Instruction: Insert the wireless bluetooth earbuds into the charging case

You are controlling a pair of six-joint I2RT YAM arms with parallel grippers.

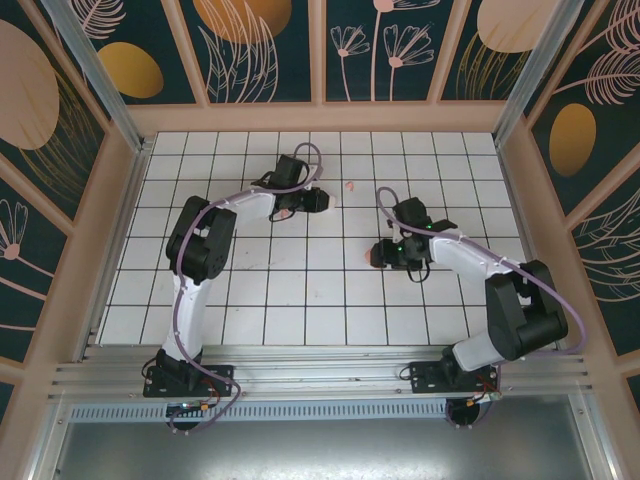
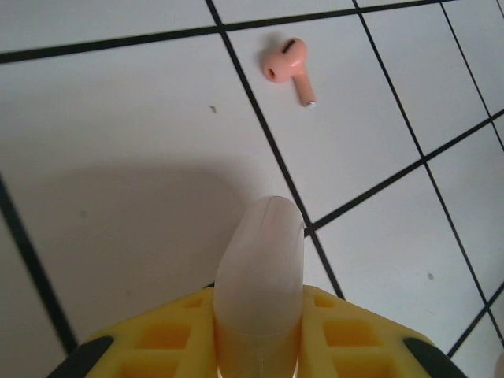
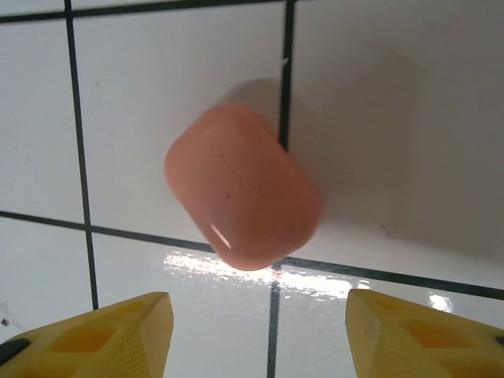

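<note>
The left jaws are closed on a pale, translucent rounded piece (image 2: pixel 260 268); I cannot tell what it is. Just past it, a salmon-pink earbud (image 2: pixel 289 69) lies on a white tile of the worktop (image 1: pixel 250 300), toward the far centre. The right jaws stand apart. The pink charging case (image 3: pixel 242 187) rests across a grid line ahead of them, right of centre, touching neither.

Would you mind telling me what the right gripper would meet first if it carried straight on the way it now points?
Most likely the salmon-pink charging case, which lies on the table straight ahead of the open right gripper, roughly centred between its fingers; how far ahead is unclear.
</note>
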